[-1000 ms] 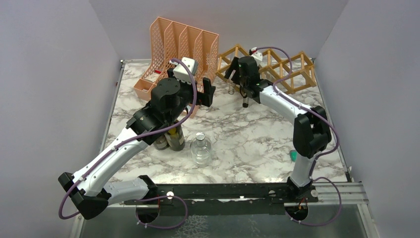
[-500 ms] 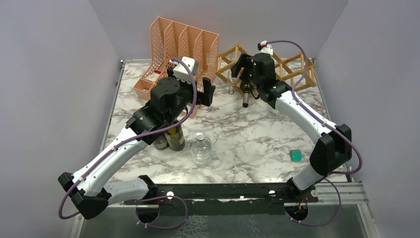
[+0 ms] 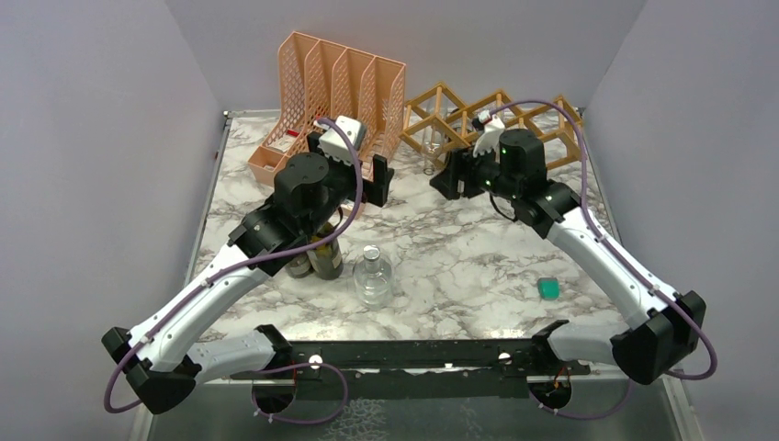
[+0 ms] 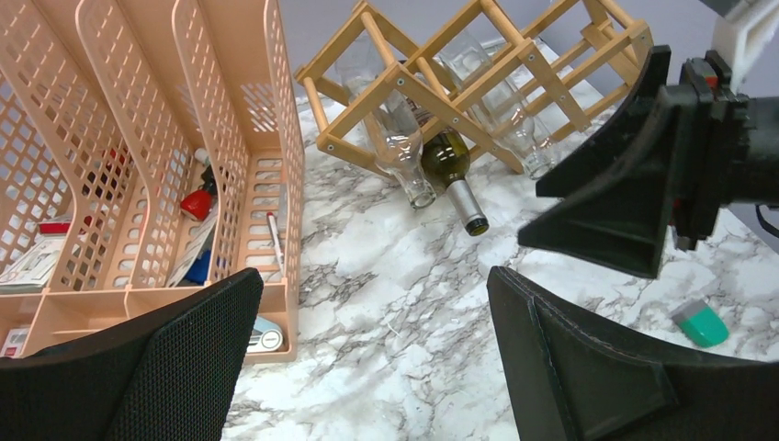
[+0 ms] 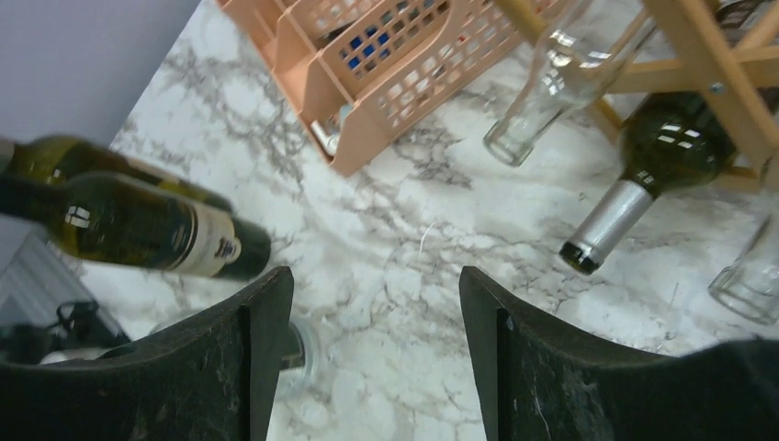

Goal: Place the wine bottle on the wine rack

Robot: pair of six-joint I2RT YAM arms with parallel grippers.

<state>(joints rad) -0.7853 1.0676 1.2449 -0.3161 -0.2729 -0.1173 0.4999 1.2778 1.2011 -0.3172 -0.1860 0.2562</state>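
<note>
In the lower cell of the wine rack (image 5: pixel 709 73), at the far edge of the table (image 3: pixel 459 266), the wine bottle (image 4: pixel 446 158) lies tilted. Its dark green body is inside the lattice and its silver-foiled neck points out and down toward the marble. Clear glass bottles (image 4: pixel 400 138) lie in the cells on either side of it, necks also outward.

The right gripper (image 5: pixel 372 349) is just in front of the rack, apart from the wine bottle. Its fingers are spread wide with nothing between them.

The left gripper (image 4: pixel 367 358) is over the marble beside the peach mesh file organiser (image 3: pixel 331 83). Its fingers are likewise parted and empty. The organiser stands left of the rack and holds small stationery items in its base.

Nearer the arm bases, two dark bottles (image 3: pixel 317 257) stand upright together, partly under the left arm. A squat clear glass bottle (image 3: pixel 373 276) stands just to their right. A small green object (image 3: pixel 548 289) lies near the right arm, well apart from the rack.
</note>
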